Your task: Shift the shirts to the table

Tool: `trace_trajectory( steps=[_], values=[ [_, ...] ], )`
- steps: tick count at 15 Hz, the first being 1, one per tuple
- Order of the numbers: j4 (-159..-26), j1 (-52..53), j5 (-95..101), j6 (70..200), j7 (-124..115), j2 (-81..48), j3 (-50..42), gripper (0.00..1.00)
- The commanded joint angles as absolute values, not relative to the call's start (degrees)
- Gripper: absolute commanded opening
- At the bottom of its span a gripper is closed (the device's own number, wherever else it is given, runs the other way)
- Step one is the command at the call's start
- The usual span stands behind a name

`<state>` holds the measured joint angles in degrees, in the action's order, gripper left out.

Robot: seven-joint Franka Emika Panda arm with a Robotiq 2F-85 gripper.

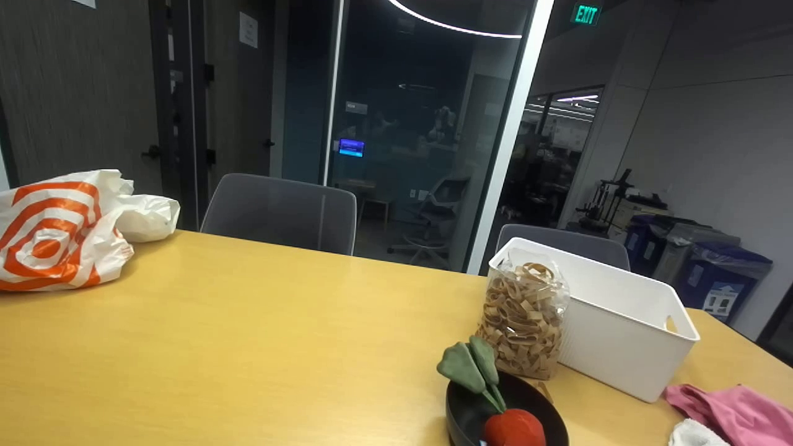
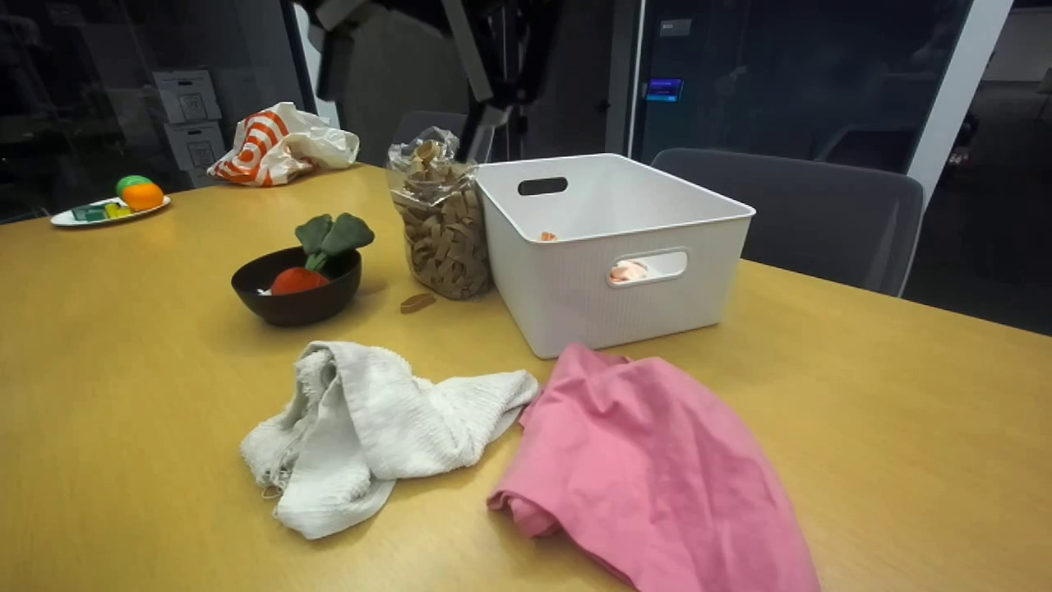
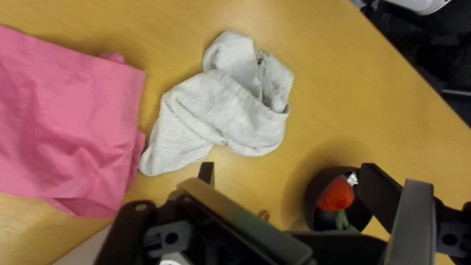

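A pink cloth (image 2: 657, 469) and a white cloth (image 2: 394, 419) lie crumpled side by side on the yellow table (image 2: 123, 370). The wrist view shows the pink cloth (image 3: 70, 114) at the left and the white cloth (image 3: 224, 110) at the upper middle. Only parts of both show at the lower right in an exterior view (image 1: 743, 412). My gripper (image 3: 289, 173) is open, with nothing between its fingers, above the table near the white cloth and the bowl. Its dark fingers hang at the top in an exterior view (image 2: 403, 115).
A white bin (image 2: 608, 304) stands behind the cloths, with something pale orange inside. A bag of pasta (image 2: 444, 230) leans by it. A black bowl (image 2: 288, 311) holds a red plush vegetable (image 2: 297, 280). A plastic bag (image 1: 68, 235) and a white plate (image 2: 62, 219) are farther off.
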<state>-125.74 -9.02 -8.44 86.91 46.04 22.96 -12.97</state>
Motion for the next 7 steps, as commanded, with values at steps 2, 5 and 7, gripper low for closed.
trace_trajectory(
  steps=[2,5,7],
  values=[
    [-120.3,-7.0,-9.2,73.8,48.5,24.6,-15.3,1.00],
    [-121.6,-7.1,-8.9,74.3,48.3,25.0,-15.3,1.00],
    [-121.3,-7.0,-9.1,73.5,48.9,25.0,-15.6,1.00]
  ],
)
